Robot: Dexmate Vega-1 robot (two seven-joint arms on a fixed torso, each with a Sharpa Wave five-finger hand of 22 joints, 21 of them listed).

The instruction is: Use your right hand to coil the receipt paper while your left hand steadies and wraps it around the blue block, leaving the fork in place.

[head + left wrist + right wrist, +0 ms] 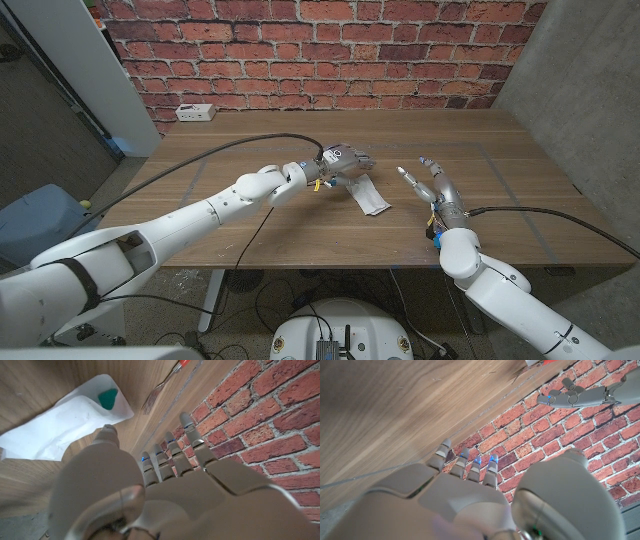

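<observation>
Mostly flat white paper [370,196], wood table [250,140]

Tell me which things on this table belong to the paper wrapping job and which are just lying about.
Part of the job:
white strip of receipt paper
small blue-green block under the paper's end
metal fork with a red handle, to stay put
left hand
right hand

Lying about:
white power strip at the table's far edge

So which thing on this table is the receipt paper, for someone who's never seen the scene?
Start at the wooden table before the brick wall. Near its middle, just beside the left robot hand, lies the receipt paper: a flat white strip. Nothing else on the tabletop is white and flat, and a small blue-green piece shows at one end.
</observation>
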